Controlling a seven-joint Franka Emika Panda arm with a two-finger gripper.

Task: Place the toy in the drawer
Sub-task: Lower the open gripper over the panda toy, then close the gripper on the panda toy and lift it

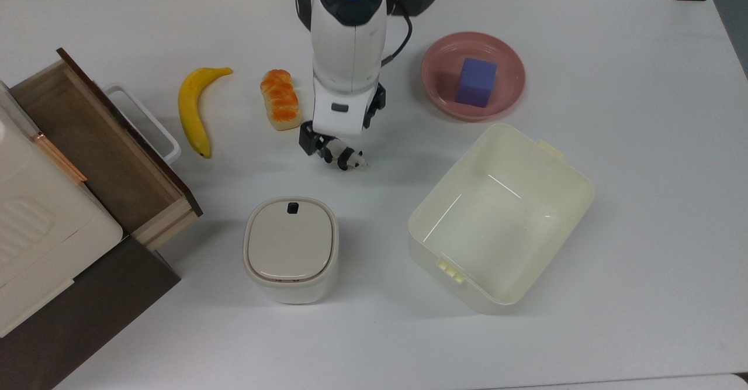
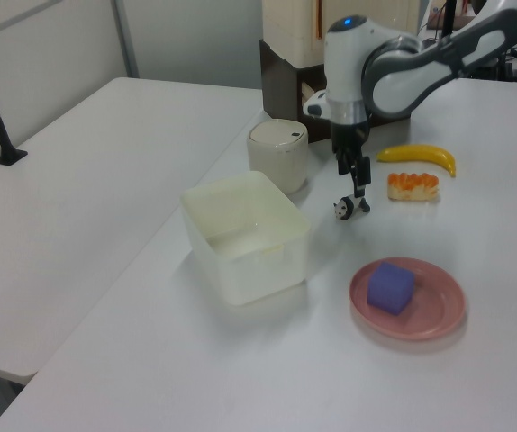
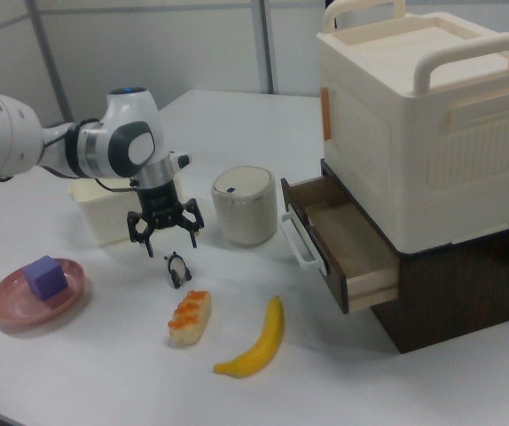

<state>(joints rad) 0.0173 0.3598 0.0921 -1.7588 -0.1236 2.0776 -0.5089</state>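
Note:
The toy, a tiny black-and-white panda (image 1: 349, 159), stands on the white table between the bread and the cream bin; it also appears as the panda (image 2: 349, 209) in the left view and the panda (image 3: 177, 269) in the right view. My gripper (image 1: 333, 144) hangs just above it, fingers pointing down. In the right view the gripper (image 3: 167, 240) is spread wide open over the toy, holding nothing. It is seen edge-on as the gripper (image 2: 356, 184) in the left view. The light-wood drawer (image 1: 82, 138) stands pulled open at the top view's left, and in the right view the drawer (image 3: 343, 253) is empty.
A banana (image 1: 193, 109) and a glazed bread loaf (image 1: 281, 99) lie between the toy and the drawer. A lidded cream canister (image 1: 291, 248) stands in front. A pink plate (image 1: 444, 45) holds a purple cube (image 1: 476, 81). A cream bin (image 1: 578, 185) sits at the top view's right.

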